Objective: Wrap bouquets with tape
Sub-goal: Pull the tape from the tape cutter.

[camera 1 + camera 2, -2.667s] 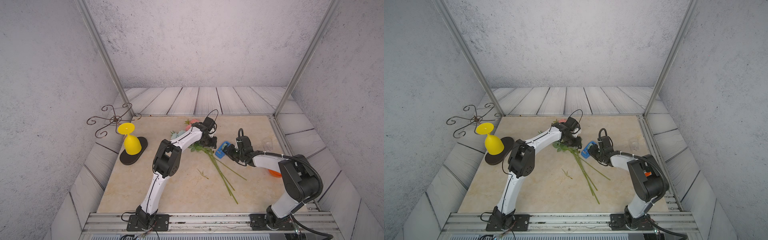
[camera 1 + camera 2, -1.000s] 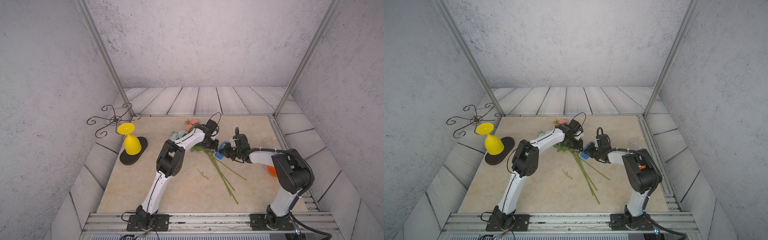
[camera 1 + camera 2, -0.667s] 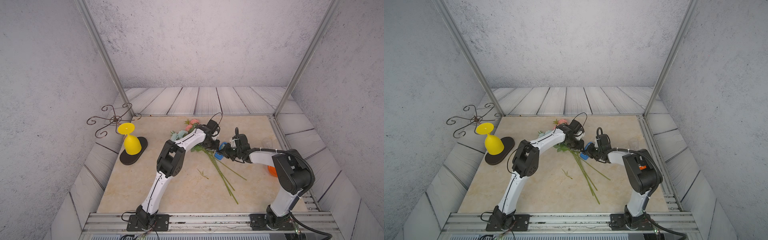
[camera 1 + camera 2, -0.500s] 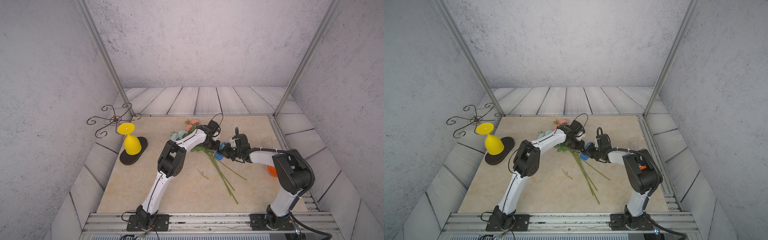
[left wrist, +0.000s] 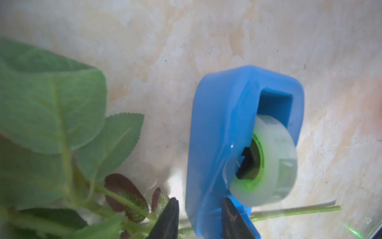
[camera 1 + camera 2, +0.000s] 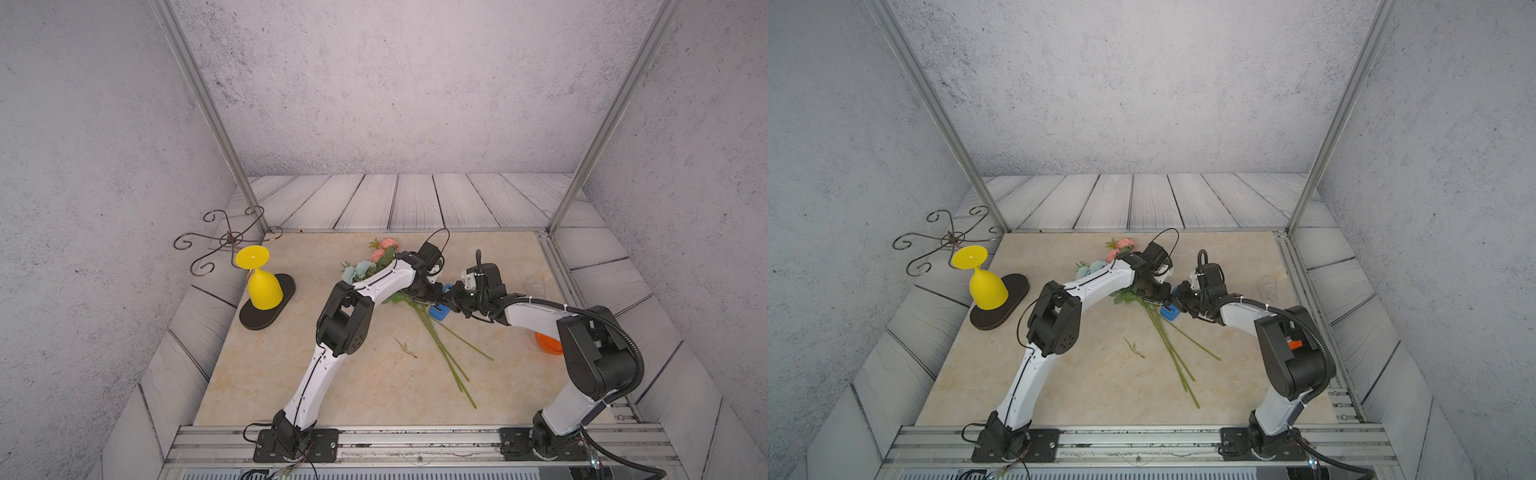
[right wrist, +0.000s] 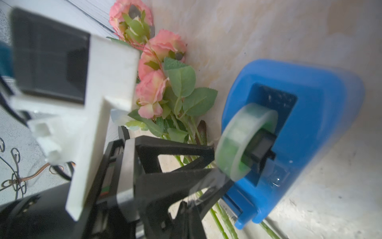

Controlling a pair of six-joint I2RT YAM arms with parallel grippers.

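Marble-look tabletop (image 6: 365, 386) takes up the lower middle of both top views. The bouquets (image 6: 380, 253) lie near its middle, pink and pale blue blooms toward the back wall and long green stems fanning toward the robot's base. The blue tape dispenser (image 6: 439, 311) lies against the stems just below the leaves. The left gripper (image 6: 432, 293) and the right gripper (image 6: 456, 300) come together tip to tip right over it, and from up here neither opening can be read. On the robot's left an upturned yellow goblet (image 6: 262, 286) stands on a dark oval board (image 6: 272, 312), and a small loose sprig (image 6: 1134, 347) lies apart from the stems. In the left wrist view the two black fingertips (image 5: 169, 219) stand partly apart, with the end of the tape dispenser (image 5: 217, 124) and a few green stems between them. Whether they pinch either one I cannot tell. The pale tape roll (image 5: 275, 159) sits on its hub inside the blue shell. In the right wrist view the left gripper (image 7: 213, 163) reaches in against the tape roll (image 7: 237, 144), with a glint of clear film (image 7: 206, 187) just beside its tips and the pink blooms behind. The right gripper is closed all the way. Its own tips are not clear here, so what it holds, if anything, cannot be told.
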